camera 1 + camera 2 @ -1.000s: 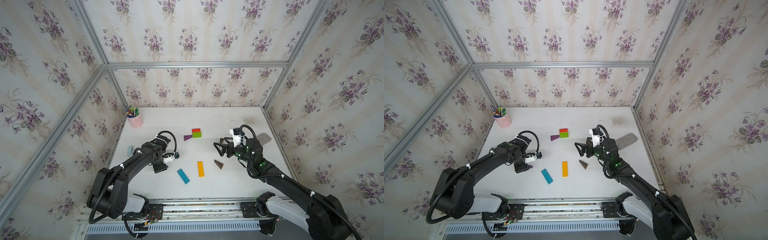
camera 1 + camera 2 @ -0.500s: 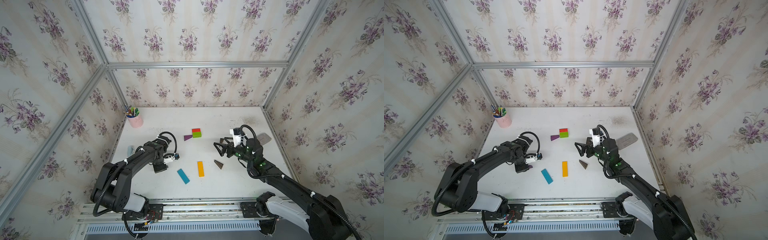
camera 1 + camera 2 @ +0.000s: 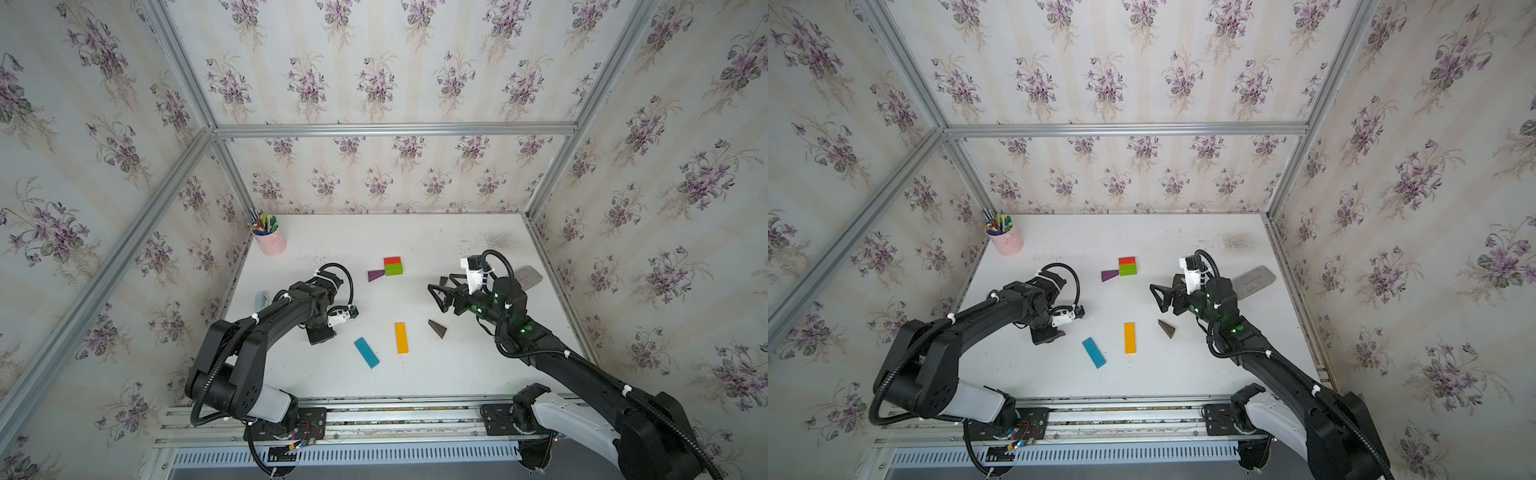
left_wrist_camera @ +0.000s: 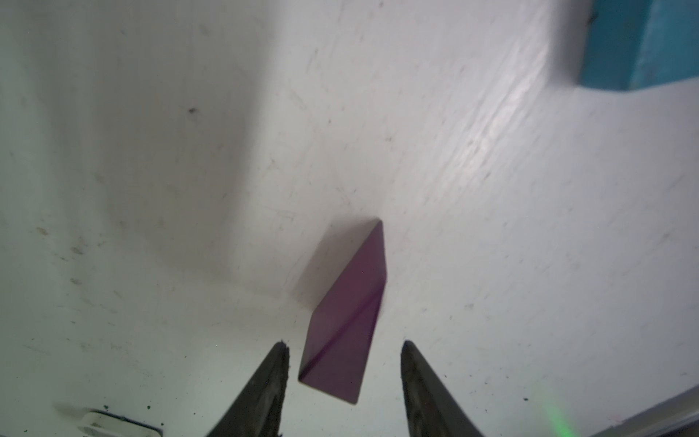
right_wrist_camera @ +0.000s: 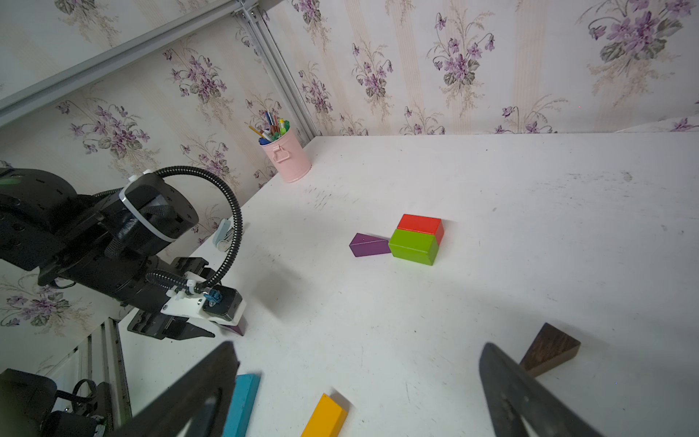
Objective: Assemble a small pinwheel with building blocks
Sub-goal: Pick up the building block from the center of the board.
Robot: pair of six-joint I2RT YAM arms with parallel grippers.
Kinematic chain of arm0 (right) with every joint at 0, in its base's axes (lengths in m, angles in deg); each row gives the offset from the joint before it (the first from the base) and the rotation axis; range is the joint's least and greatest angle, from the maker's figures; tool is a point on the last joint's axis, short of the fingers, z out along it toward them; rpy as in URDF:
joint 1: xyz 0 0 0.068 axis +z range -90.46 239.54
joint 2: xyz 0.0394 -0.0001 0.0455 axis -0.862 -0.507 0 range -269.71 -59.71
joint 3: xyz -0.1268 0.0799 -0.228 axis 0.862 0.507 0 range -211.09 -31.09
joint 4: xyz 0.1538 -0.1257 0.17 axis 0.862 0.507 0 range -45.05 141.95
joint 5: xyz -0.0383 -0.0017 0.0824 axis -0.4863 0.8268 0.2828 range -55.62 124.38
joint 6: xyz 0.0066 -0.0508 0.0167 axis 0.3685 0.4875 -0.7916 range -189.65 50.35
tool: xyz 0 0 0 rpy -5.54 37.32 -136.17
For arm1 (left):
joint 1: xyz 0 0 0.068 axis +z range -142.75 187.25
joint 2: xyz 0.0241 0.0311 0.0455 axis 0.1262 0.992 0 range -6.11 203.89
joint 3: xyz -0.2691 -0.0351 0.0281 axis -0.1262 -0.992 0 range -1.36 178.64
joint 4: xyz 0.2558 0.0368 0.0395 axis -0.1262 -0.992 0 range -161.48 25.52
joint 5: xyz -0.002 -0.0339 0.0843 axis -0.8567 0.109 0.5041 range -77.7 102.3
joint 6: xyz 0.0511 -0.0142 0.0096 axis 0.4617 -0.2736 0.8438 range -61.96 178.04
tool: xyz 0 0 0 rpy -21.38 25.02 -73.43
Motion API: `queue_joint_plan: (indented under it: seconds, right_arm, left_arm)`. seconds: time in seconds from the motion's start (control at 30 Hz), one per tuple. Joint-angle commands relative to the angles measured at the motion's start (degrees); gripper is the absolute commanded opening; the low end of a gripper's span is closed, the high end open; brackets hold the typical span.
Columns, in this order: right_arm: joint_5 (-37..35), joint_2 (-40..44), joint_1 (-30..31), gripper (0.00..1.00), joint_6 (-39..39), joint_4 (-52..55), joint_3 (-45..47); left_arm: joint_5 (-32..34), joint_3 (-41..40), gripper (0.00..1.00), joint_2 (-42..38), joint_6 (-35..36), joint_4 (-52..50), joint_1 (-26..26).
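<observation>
Left wrist view: my left gripper (image 4: 344, 343) is down at the table (image 4: 151, 151), jaws parted, one finger on each side of a loose purple wedge (image 4: 348, 302). A sliver of gap shows on both sides, so nothing is gripped. Blue bar (image 4: 639, 41) lies near. Right wrist view: my right gripper (image 5: 357, 347) hangs wide open and empty above the table. Red block (image 5: 420, 223) and green block (image 5: 412, 246) lie side by side, touching. A second purple wedge (image 5: 368, 245) has its end against the green block. Orange bar (image 5: 325, 416) and brown wedge (image 5: 550, 348) lie loose, well apart from that group.
</observation>
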Motion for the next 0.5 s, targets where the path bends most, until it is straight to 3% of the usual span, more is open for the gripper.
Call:
queue_joint_plan:
  seconds: [0.0,0.47]
  right_arm:
    - [-0.13,0.26,0.01,1.0,-0.27,-0.91,-0.09]
    - [-0.15,0.43,0.06,1.0,-0.18,-0.83,-0.16]
  left_arm:
    - [0.18,0.01,0.49,0.31,0.22,-0.14,0.23]
    - [-0.51,1.2,0.46,1.76,-0.18,-0.09,1.01]
